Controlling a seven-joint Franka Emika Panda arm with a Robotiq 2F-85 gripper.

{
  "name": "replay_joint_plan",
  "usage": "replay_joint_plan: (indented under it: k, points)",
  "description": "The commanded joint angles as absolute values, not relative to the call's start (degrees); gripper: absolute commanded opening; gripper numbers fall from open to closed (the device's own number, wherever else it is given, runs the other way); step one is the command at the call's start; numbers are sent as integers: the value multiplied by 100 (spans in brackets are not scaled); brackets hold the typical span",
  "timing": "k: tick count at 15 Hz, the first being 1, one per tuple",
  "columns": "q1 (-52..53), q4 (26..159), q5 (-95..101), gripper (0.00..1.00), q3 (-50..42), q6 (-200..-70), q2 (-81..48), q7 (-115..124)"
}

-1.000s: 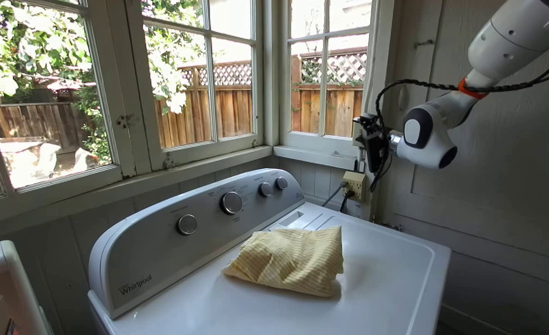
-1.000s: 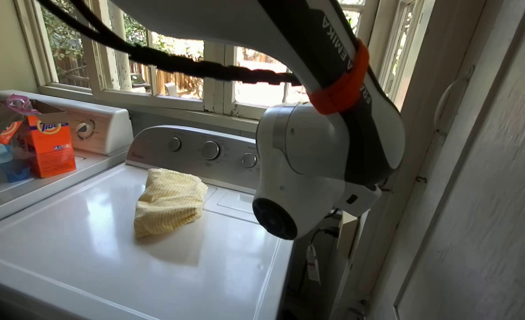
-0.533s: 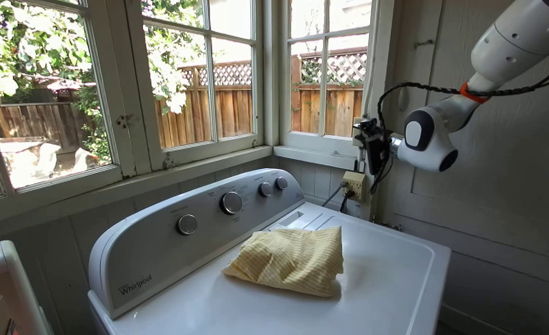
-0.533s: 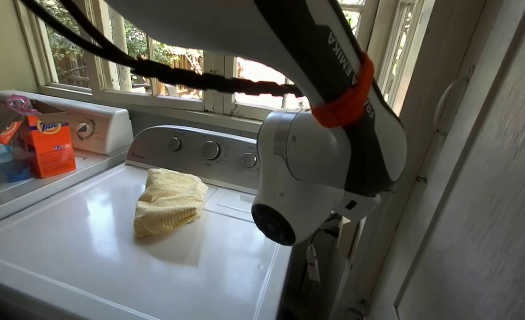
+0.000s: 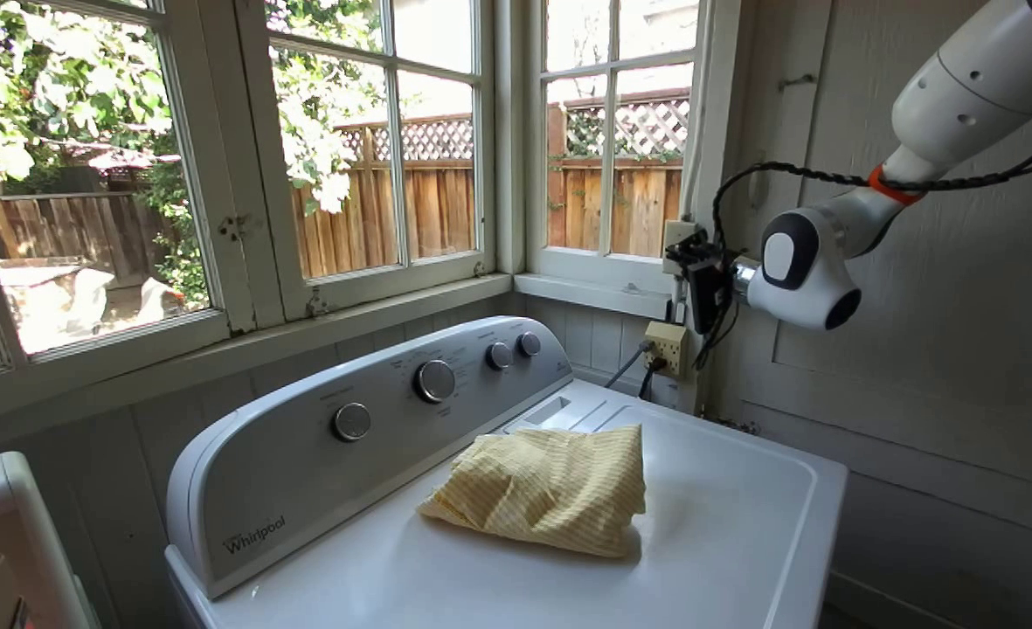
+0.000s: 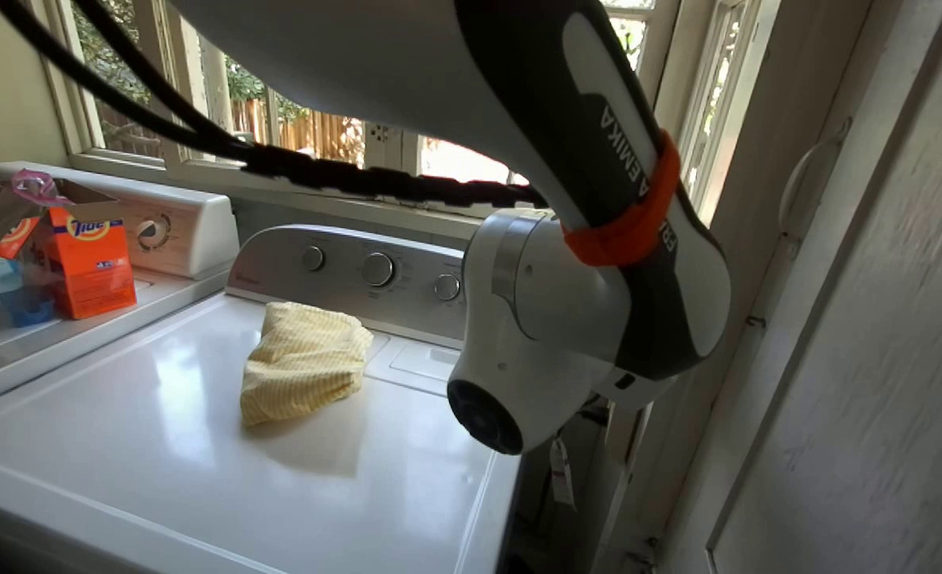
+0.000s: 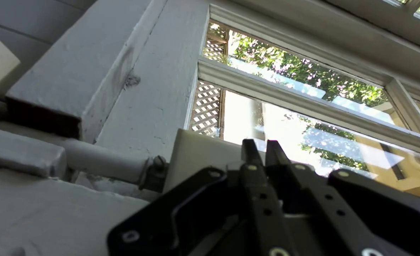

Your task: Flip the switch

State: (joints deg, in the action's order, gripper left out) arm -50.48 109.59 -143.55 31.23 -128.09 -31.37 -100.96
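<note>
The switch, an off-white upright plate [image 5: 678,233], is on the wall beside the window frame, and only its top shows above my gripper [image 5: 676,255] in an exterior view. In the wrist view the plate [image 7: 201,151] lies behind my gripper [image 7: 261,143], whose black fingers cover much of it. Those fingers are drawn together with a thin gap at the tips, and I see nothing held between them. The tips are right at the plate, but I cannot tell whether they touch it. The plate's lever is hidden. In an exterior view the arm [image 6: 550,295] hides both gripper and plate.
Below the switch is a yellowish outlet box [image 5: 666,348] with cords. A white Whirlpool washer [image 5: 734,515] stands below, a yellow cloth [image 5: 550,489] on it. A pipe [image 7: 106,160], a window sill [image 7: 78,67] and window glass are close to the gripper.
The arm has come down a little, and the gripper with it, uncovering the top of the switch plate. The fingers have shut over the last second. The cloth has not moved.
</note>
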Motion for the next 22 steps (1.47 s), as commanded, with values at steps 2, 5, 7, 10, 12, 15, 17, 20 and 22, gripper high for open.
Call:
replay_joint_plan:
  k: [2,5,7,10,12,15,17,20,22]
  points:
    - [-5845,10933,-14446,3,3995,-13137,-3101,-9753]
    - [-6148,10932,-14440,3,4446,-13732,-2979,-8972]
    - [-6245,10915,-14435,3,4653,-14022,-2866,-8436]
    - [-6362,10949,-14428,3,4964,-14304,-2649,-7669]
    - [-6491,10976,-14037,37,5216,-14720,-2455,-6898]
    - [-6832,11179,-12856,57,5710,-15427,-2176,-5750]
    - [-7031,11403,-11896,73,5968,-15678,-1925,-4976]
    - [-7313,11779,-10512,95,6268,-15795,-1526,-3826]
    - [-7402,11944,-9584,100,6211,-15585,-1161,-3107]
